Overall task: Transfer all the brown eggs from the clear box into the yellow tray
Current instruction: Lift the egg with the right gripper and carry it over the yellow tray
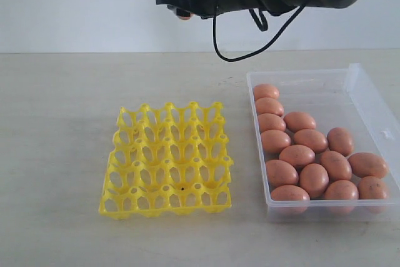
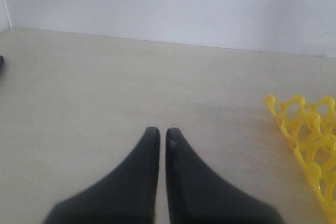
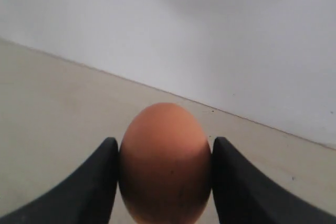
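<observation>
The yellow tray (image 1: 165,161) holds nothing yet. The right hand (image 3: 165,142) grips one egg (image 3: 165,156) high above the surface (image 1: 56,154). About fifteen eggs (image 1: 312,154) lie in the clear box (image 1: 359,85). The left hand (image 2: 163,135) is closed and empty.

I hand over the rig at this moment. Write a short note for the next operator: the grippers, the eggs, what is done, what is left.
Right gripper: shut on one egg, raised high above the table.
Left gripper: fingers shut, empty, over bare table near a tray corner.
Tray: no egg in any cup.
Box: the other eggs, about fifteen, lie inside.
Done: one egg is out of the box.
Left: set it in a cup, then move all the others.
</observation>
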Controlling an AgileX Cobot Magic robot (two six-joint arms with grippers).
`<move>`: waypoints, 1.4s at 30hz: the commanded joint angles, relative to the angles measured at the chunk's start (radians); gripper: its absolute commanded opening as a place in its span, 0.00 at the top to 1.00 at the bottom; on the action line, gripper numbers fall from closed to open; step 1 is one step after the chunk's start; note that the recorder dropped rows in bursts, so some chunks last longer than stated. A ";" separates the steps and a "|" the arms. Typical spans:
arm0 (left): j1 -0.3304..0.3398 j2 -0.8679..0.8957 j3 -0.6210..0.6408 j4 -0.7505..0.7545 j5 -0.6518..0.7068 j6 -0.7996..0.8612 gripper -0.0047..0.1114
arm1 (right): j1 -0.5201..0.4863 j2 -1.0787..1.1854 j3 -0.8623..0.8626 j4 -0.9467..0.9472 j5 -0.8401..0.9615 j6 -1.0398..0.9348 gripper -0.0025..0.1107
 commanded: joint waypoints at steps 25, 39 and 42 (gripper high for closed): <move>0.003 -0.003 0.004 -0.001 -0.009 0.004 0.92 | -0.001 -0.083 -0.007 -1.319 0.450 0.167 0.98; 0.003 -0.003 0.004 -0.001 -0.009 0.004 0.92 | -0.001 -0.057 -0.007 -1.359 -0.217 0.863 0.98; 0.003 -0.003 0.004 -0.001 -0.009 0.004 0.92 | -0.001 -0.043 0.004 -1.359 -0.301 0.968 0.98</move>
